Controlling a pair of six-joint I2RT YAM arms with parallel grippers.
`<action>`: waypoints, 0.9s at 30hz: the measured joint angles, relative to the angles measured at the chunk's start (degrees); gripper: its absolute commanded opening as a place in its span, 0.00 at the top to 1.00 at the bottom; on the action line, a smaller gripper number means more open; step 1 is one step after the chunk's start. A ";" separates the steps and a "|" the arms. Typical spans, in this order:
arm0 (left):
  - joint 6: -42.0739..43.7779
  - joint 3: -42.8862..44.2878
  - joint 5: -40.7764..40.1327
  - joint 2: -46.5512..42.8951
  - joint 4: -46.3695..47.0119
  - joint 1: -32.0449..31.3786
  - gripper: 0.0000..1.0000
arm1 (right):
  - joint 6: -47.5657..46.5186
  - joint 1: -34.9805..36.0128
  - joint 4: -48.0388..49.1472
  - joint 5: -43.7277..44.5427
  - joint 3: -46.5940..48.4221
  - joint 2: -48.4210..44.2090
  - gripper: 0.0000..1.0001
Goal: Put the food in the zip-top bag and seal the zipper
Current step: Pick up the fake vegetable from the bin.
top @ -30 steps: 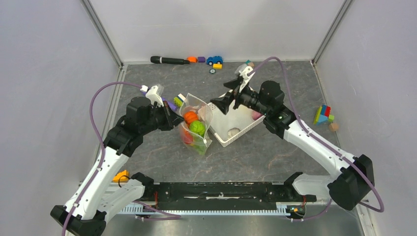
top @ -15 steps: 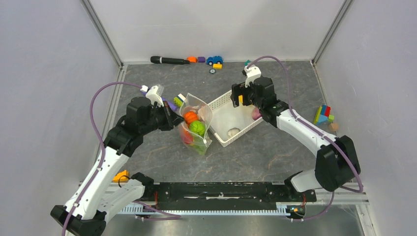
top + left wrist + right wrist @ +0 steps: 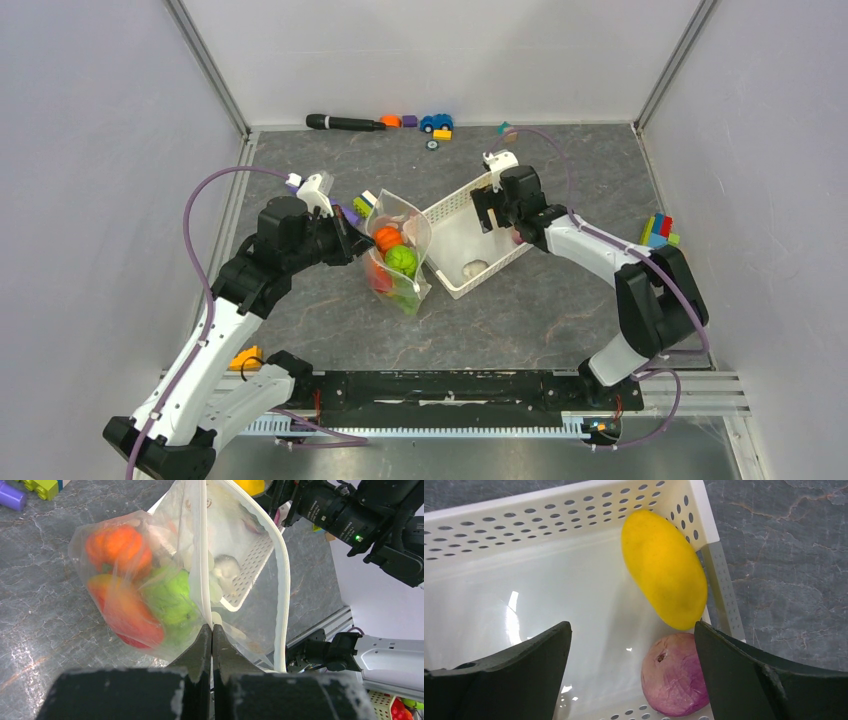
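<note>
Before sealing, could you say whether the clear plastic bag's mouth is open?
Open: white zipper strips of the clear plastic bag curve apart.

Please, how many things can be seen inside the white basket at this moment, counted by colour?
Yellow, the mango: 1
Purple, the onion: 1
Whitish, a small pale piece: 1
Total visible in the white basket: 3
</note>
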 measured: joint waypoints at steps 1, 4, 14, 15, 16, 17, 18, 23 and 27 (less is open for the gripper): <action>-0.02 0.00 -0.02 0.02 0.02 0.00 0.98 | -0.55 0.00 -0.02 0.22 0.00 0.39 0.02; -0.02 0.00 -0.02 0.11 0.11 0.00 0.98 | -1.79 0.00 -0.02 0.72 0.00 1.11 0.02; -0.02 -0.02 -0.02 0.15 0.15 0.00 0.98 | -4.09 0.00 0.81 4.13 0.00 2.27 0.02; 0.00 -0.02 -0.02 0.20 0.15 0.00 0.98 | -4.22 0.00 0.98 4.52 0.00 2.49 0.02; 0.00 -0.02 -0.02 0.24 0.15 0.00 0.98 | -4.39 0.00 1.16 4.87 0.00 2.78 0.02; -0.02 -0.02 -0.02 0.26 0.15 0.00 0.98 | -4.52 0.00 1.29 5.29 0.00 3.06 0.02; -0.02 -0.02 -0.02 0.26 0.15 0.00 0.98 | -4.57 0.00 1.38 5.86 0.00 3.41 0.02; 0.00 -0.02 -0.02 0.26 0.15 0.00 0.98 | -4.59 0.00 1.25 7.23 0.04 4.85 0.02; 0.00 -0.02 -0.04 0.26 0.15 0.00 0.98 | -4.04 0.00 -1.95 7.87 1.07 5.44 0.02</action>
